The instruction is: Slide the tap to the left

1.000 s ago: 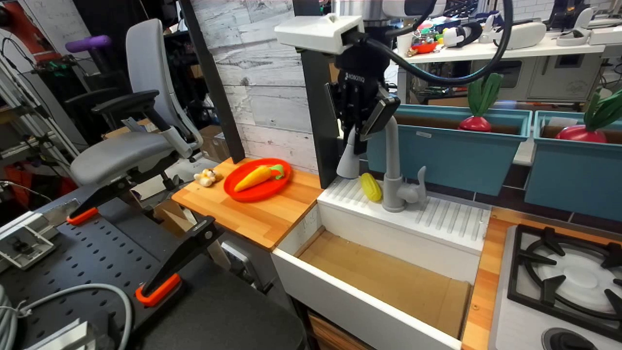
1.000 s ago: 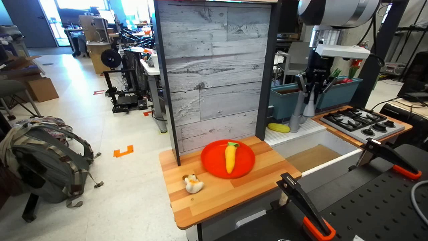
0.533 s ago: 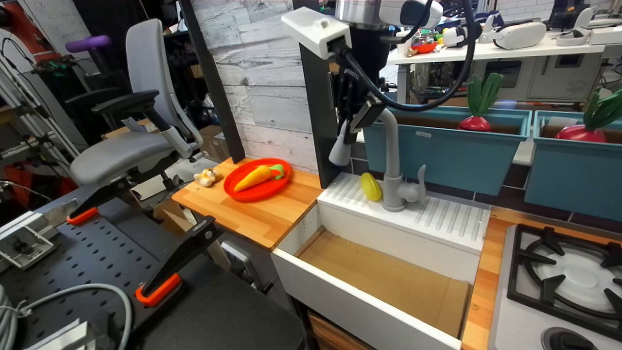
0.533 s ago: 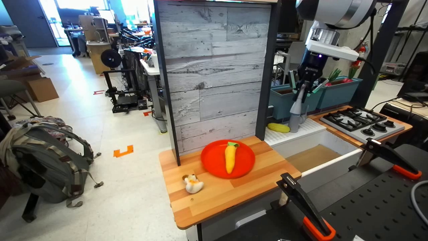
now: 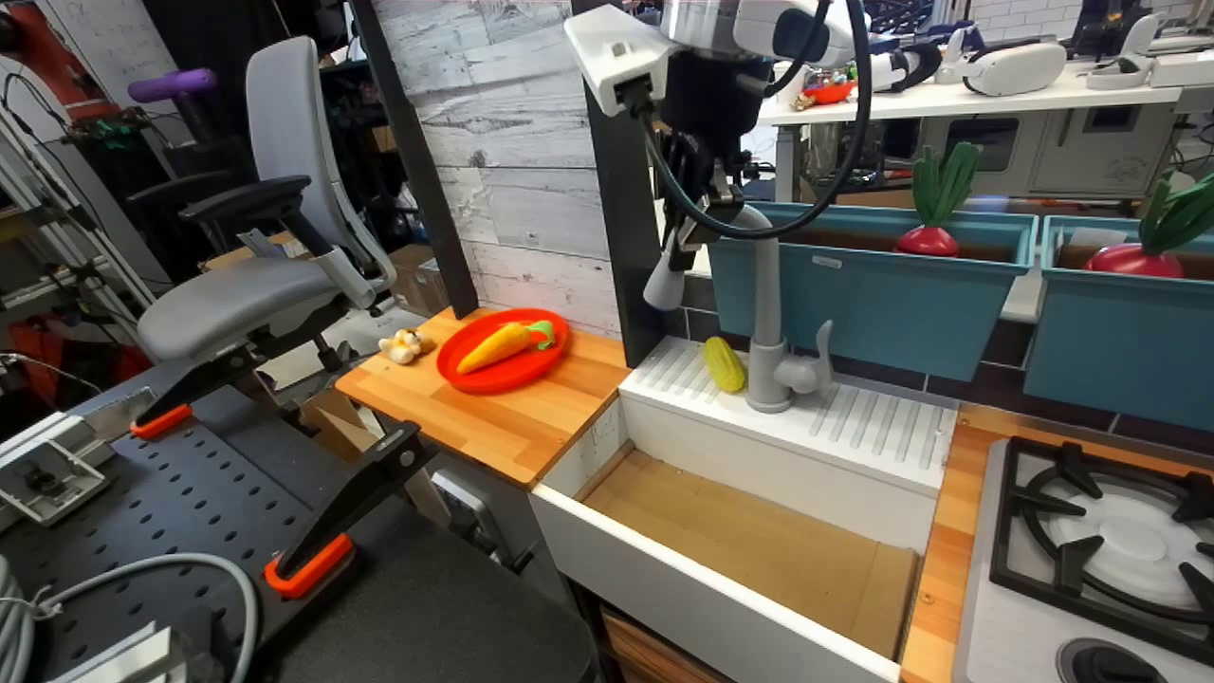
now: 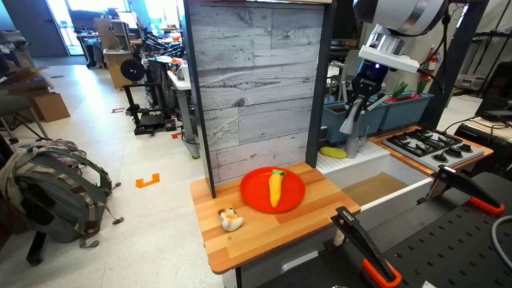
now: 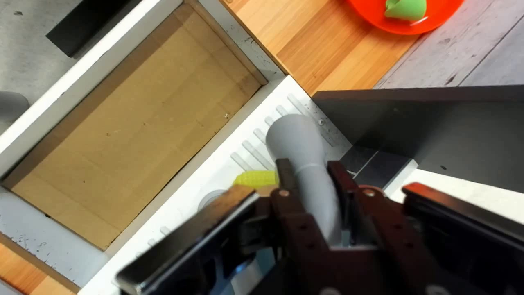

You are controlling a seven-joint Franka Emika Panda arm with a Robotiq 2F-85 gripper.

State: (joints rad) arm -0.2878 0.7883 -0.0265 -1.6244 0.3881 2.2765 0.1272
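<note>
The tap, a tall grey gooseneck, stands behind the sink in both exterior views (image 5: 767, 304) (image 6: 351, 146). My gripper (image 5: 681, 249) is at the outer end of its curved spout, above the drainboard. In the wrist view my gripper (image 7: 310, 166) has one finger on each side of the spout (image 7: 314, 180), close against it. The jaws are shut on the spout. The flared spout head (image 7: 292, 133) sticks out past the fingertips. In an exterior view the head (image 6: 348, 125) hangs tilted below the gripper. The cable and gripper hide part of the spout's top.
A yellow-green toy vegetable (image 5: 725, 365) lies beside the tap base on the white drainboard (image 5: 873, 436). A short lever handle (image 5: 822, 353) is on the base's other side. A dark post (image 7: 430, 123) stands close to the spout head. Blue planters (image 5: 873, 313) stand behind.
The gripper and spout end have swung together toward the dark post, to the left in both exterior views. The wrist has tilted and turned. The tap base has stayed in place.
</note>
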